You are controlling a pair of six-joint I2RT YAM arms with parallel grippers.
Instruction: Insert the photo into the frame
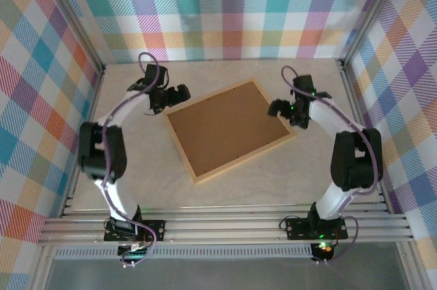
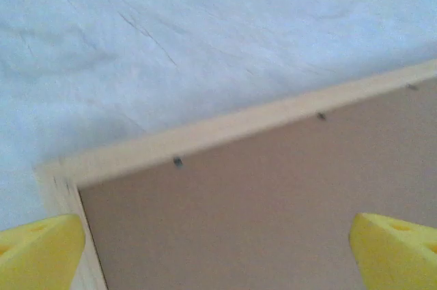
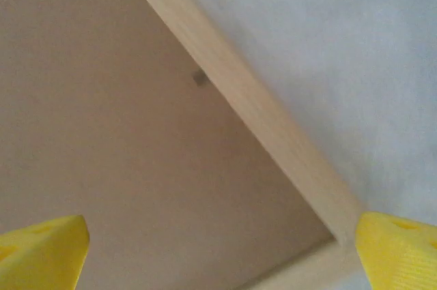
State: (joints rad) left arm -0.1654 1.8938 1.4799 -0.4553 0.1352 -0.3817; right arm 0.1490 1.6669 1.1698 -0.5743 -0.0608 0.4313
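Found the frame point(image 1: 180, 149) lying flat and face down near the middle of the surface point(image 1: 136, 174), turned at an angle to its edges, with the brown backing board point(image 1: 229, 129) uppermost inside the light wood rim; noted the left pincer point(image 1: 179, 92) poised by the frame's left corner, spread wide and holding nothing; confirmed in the left wrist view by yellow fingertips point(image 2: 41, 252) set far apart at the lower corners, with that corner of rim and board between them; recorded a small dark tab point(image 2: 178, 162) at the join of rim and board; noted the right pincer point(image 1: 280, 108) just above the frame's right corner, likewise spread wide and empty; confirmed in the right wrist view by yellow fingertips point(image 3: 399, 249) well apart, with the wood rim running diagonally down to the corner beside the right-hand tip; could not tell whether either pincer touches the frame
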